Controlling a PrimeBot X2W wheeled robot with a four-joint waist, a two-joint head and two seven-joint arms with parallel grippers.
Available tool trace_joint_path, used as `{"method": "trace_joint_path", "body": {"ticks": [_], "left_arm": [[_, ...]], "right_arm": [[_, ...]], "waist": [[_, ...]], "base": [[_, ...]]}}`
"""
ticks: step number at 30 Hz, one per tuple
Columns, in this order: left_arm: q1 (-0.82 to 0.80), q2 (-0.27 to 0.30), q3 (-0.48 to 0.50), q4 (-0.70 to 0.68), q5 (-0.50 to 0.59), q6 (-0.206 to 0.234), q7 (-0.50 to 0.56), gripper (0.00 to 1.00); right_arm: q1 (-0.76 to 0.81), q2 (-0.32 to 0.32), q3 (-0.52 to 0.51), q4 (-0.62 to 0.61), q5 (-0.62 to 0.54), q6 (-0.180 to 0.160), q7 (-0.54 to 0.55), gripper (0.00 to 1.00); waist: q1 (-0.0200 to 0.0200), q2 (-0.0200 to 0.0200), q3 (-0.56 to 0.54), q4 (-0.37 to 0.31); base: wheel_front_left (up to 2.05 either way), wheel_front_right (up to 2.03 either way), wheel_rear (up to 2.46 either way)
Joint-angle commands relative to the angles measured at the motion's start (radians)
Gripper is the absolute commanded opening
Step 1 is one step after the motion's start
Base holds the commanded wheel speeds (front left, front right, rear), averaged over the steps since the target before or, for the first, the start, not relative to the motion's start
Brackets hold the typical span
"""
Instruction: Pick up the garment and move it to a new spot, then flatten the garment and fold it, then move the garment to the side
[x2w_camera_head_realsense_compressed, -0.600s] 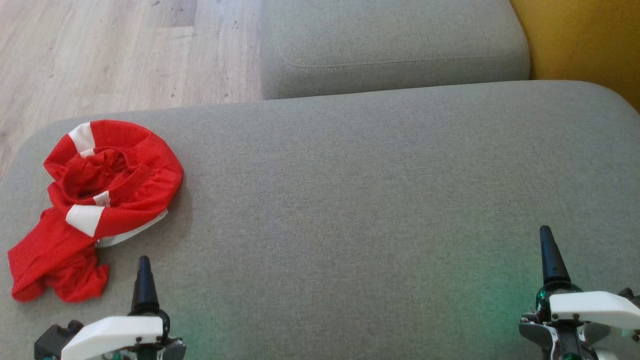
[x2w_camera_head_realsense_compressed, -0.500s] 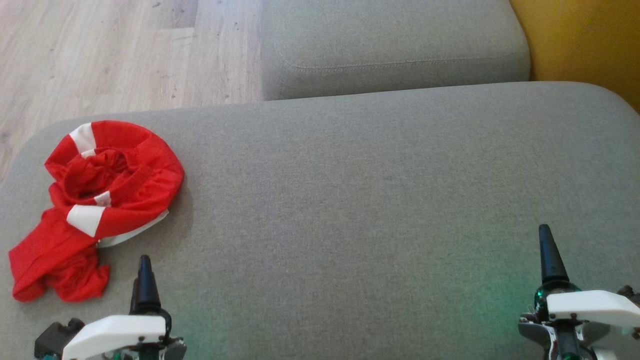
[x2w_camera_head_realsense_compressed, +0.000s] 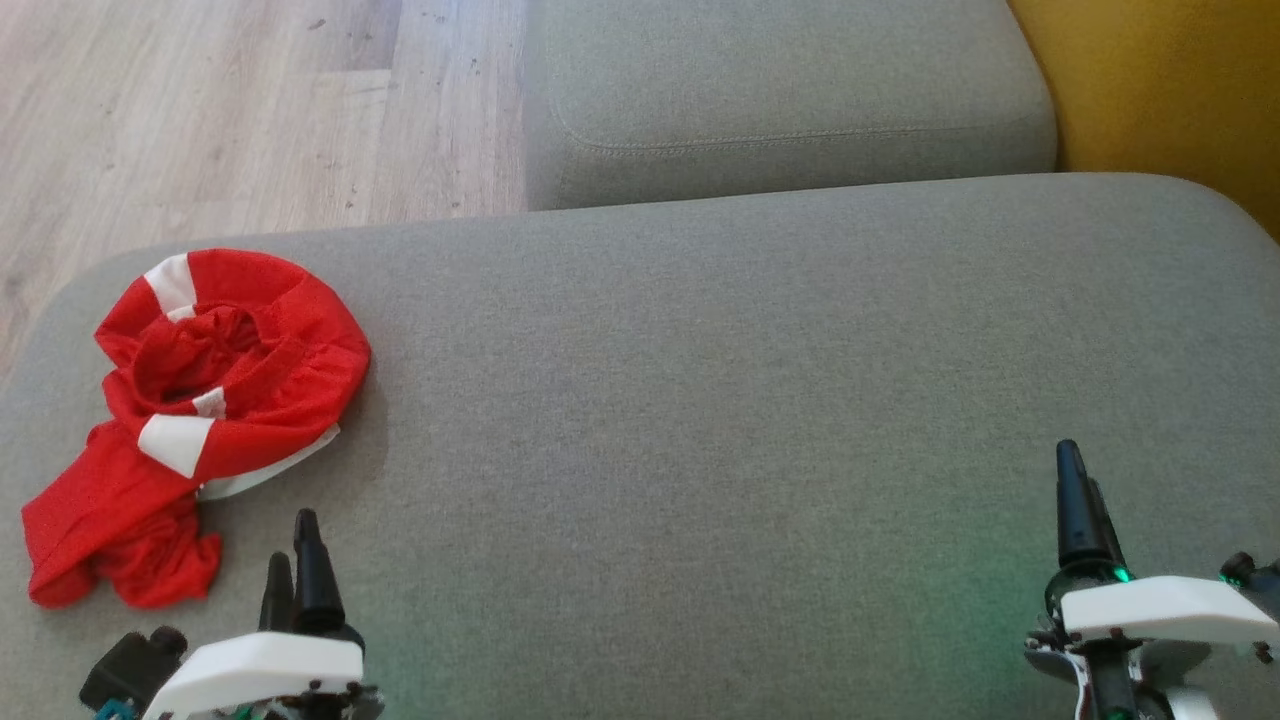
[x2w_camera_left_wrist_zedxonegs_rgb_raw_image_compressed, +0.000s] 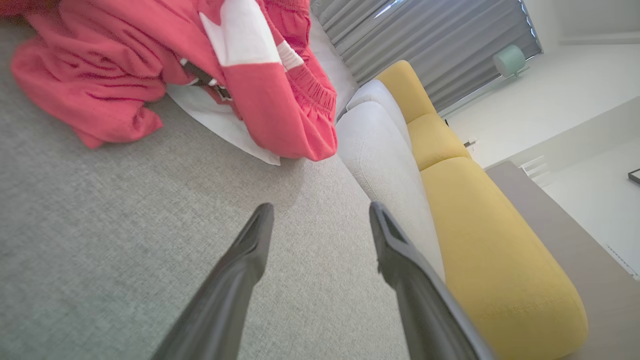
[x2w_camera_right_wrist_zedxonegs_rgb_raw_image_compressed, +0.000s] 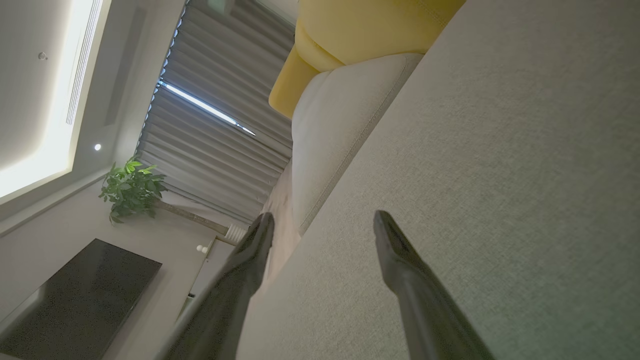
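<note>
The garment (x2w_camera_head_realsense_compressed: 200, 400) lies crumpled at the left end of the cushion (x2w_camera_head_realsense_compressed: 700, 400), not yet picked up. It sits ahead and to the left of the left gripper (x2w_camera_head_realsense_compressed: 291, 540), near it. The right gripper (x2w_camera_head_realsense_compressed: 1080, 470) is well apart from it, at the cushion's right end. The heap's long axis runs near-to-far (its near end trails leftward). Both grippers have their fingers apart and hold nothing. Judgement: the left arm is nearer, so the reach goes forward-left.
</note>
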Motion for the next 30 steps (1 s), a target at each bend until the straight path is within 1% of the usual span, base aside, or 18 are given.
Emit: {"method": "trace_joint_path", "body": {"ticks": [1,30], "left_arm": [[-0.026,0.006,0.001,-0.044,0.042,0.008,-0.012,1.0],[-0.011,0.009,-0.072,-0.11,0.438,0.071,-0.097,1.0]], "right_arm": [[-0.016,-0.006,0.016,-0.042,-0.041,0.0,-0.014,1.0],[0.003,-0.008,0.08,-0.085,-0.411,0.0,-0.1,1.0]], "waist": [[0.0,0.0,-0.002,0.0],[0.0,0.0,-0.024,0.008]], "base": [[0.0,0.0,0.0],[0.0,0.0,0.0]]}}
